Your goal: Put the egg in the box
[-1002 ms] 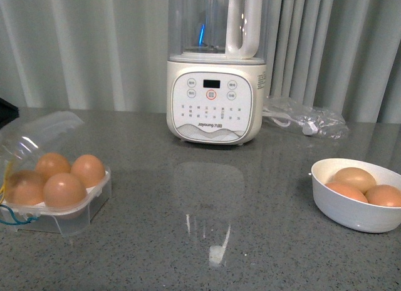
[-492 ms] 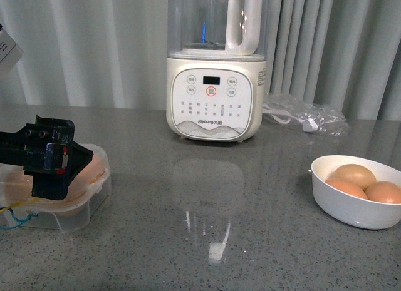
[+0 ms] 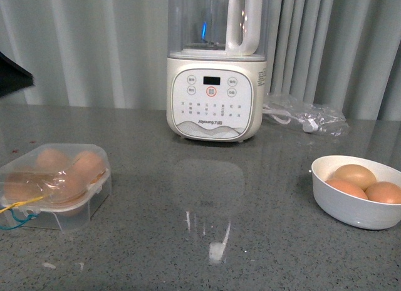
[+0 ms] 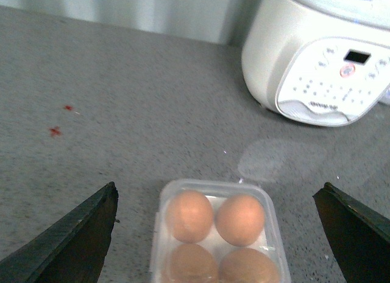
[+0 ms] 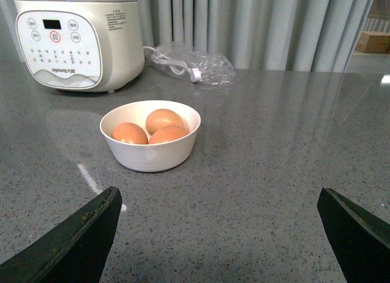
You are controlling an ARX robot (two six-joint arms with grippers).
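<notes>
The clear plastic egg box (image 3: 55, 188) sits at the table's left with its lid down. Orange-brown eggs (image 3: 75, 178) fill every cell, and a thin blue cord (image 3: 15, 219) trails from its front left. In the left wrist view the box (image 4: 214, 234) lies below my left gripper (image 4: 219, 187), which is open, empty and held above it. Only a dark part of the left arm (image 3: 12, 78) shows at the front view's left edge. My right gripper (image 5: 219, 190) is open and empty over bare table, short of the white bowl (image 5: 152, 156).
The white bowl (image 3: 351, 214) at the right holds three eggs (image 3: 354, 177). A cream blender (image 3: 216, 97) stands at the back centre. A clear bag with a cord (image 3: 307, 119) lies behind the bowl. Small red specks (image 4: 61, 118) mark the table near the box.
The box lid stood open a second ago and is now down. The left gripper came over the box, then rose away to the upper left.
</notes>
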